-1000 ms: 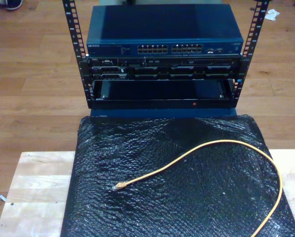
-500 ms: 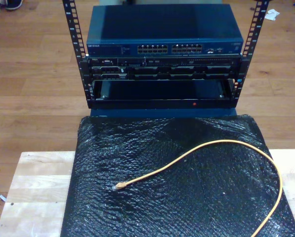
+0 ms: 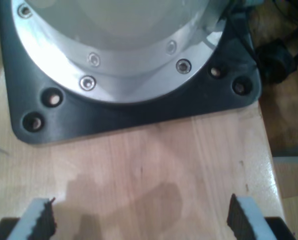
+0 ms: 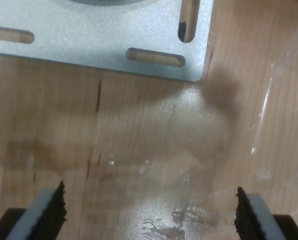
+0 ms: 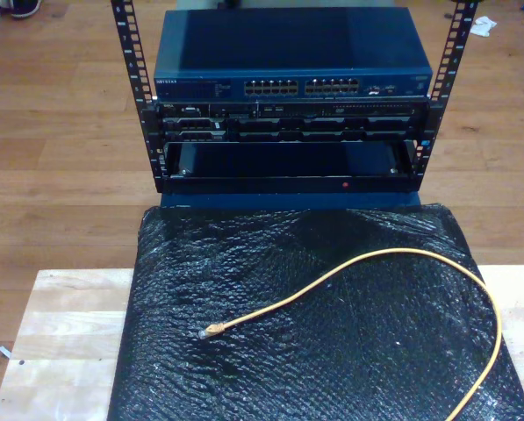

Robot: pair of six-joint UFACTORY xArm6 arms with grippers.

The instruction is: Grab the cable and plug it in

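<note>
The yellow-orange cable lies in a wide loop on a black bubble-wrap mat, its small clear plug pointing toward the exterior view's left. Beyond the mat stands a rack with a blue network switch showing two rows of ports. My first gripper is open over bare wooden tabletop, facing a round silver arm base on a black plate. My second gripper is open over wood too, near a slotted metal plate. Nothing sits between either pair of fingers.
The wooden table sticks out from under the mat on both sides of the exterior view. The rack's black uprights frame the switch, with more dark equipment below it. Black cabling lies by the first arm's base.
</note>
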